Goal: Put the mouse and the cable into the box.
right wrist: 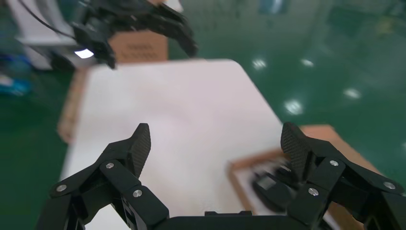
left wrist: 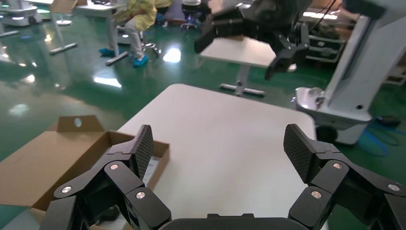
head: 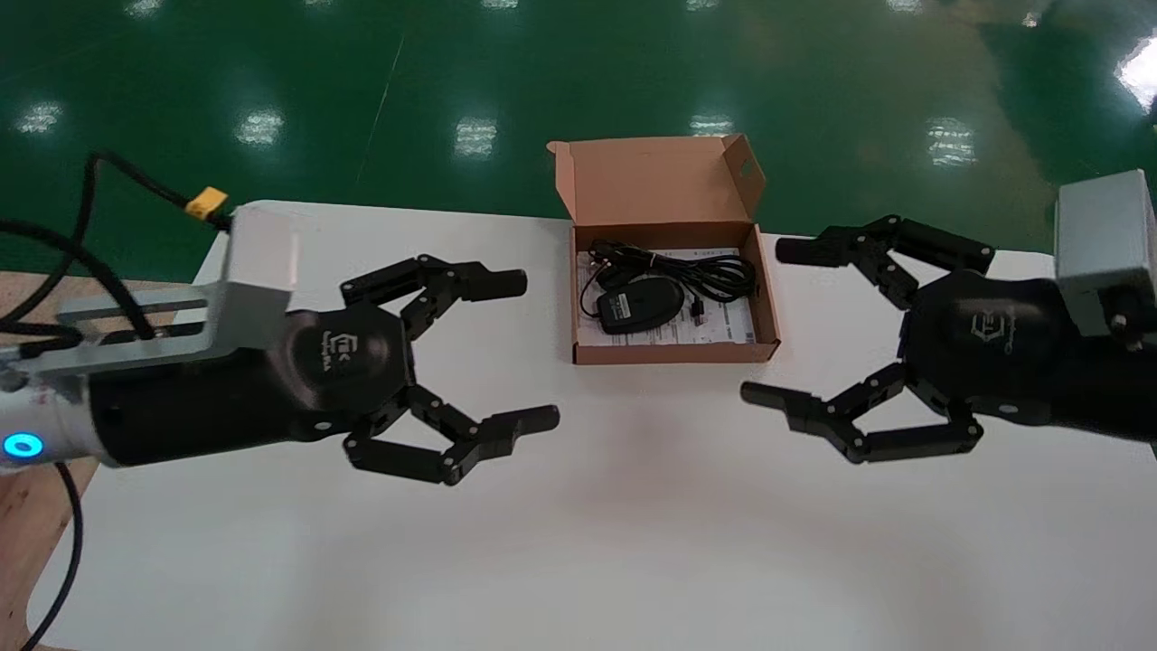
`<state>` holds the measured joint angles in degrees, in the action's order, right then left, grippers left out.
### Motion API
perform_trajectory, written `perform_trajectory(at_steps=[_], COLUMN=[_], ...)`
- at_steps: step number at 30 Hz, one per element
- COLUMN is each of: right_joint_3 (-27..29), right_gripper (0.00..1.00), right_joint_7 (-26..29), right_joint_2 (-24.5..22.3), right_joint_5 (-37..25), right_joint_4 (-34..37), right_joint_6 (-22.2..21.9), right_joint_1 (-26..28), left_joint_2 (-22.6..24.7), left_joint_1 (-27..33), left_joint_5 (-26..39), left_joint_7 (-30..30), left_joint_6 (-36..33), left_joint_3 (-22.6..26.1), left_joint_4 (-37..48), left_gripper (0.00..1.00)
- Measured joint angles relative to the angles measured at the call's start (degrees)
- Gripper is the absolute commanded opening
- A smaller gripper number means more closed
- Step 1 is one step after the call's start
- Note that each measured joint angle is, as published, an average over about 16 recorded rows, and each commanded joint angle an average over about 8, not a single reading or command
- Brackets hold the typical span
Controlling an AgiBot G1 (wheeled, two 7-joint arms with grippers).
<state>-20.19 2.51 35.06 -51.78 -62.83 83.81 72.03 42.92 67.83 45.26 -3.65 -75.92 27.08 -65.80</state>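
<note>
The mouse (head: 640, 304) and cable (head: 700, 269) both lie inside the open box (head: 673, 351), far side of the tabletop (head: 578, 524). The left gripper (head: 540, 351) and right gripper (head: 762, 322) hover either side, jaws spread wide, holding nothing. Packing looks done; perhaps only the lid remains.

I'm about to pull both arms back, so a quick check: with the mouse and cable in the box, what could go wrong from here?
1. The right gripper, open, hovers close beside the right wall of the box; a careless sweep could nudge it.
2. The cable lies loosely bundled beyond the mouse, near that wall; a loop might spring out.
3. The lid stands open, so a knock could spill things.
The left gripper, open, hovers farther off.
</note>
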Motion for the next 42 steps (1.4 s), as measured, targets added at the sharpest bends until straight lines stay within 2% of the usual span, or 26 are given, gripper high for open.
perform_trajectory(at_steps=[9, 16, 42], right_joint_3=[3.29, 4.41, 4.25], right_gripper=[1.0, 1.0, 1.0], right_joint_7=[6.42, 8.44, 8.3], right_joint_2=[-0.03, -0.03, -0.05], right_joint_5=[7.98, 10.79, 10.16], right_joint_4=[-8.7, -11.73, -10.96], right_joint_6=[1.48, 1.96, 1.92], right_joint_1=[-8.48, -11.45, -10.73], left_joint_2=[-6.02, -8.53, -8.05], left_joint_1=[-4.77, -6.8, -6.4], left_joint_5=[-2.59, -3.73, -3.5], left_joint_7=[-5.32, -7.4, -7.15], left_joint_6=[-7.46, -10.59, -9.94], left_joint_3=[-8.45, -11.99, -11.27], left_joint_4=[-5.93, -8.42, -7.92], left_gripper=[1.0, 1.0, 1.0])
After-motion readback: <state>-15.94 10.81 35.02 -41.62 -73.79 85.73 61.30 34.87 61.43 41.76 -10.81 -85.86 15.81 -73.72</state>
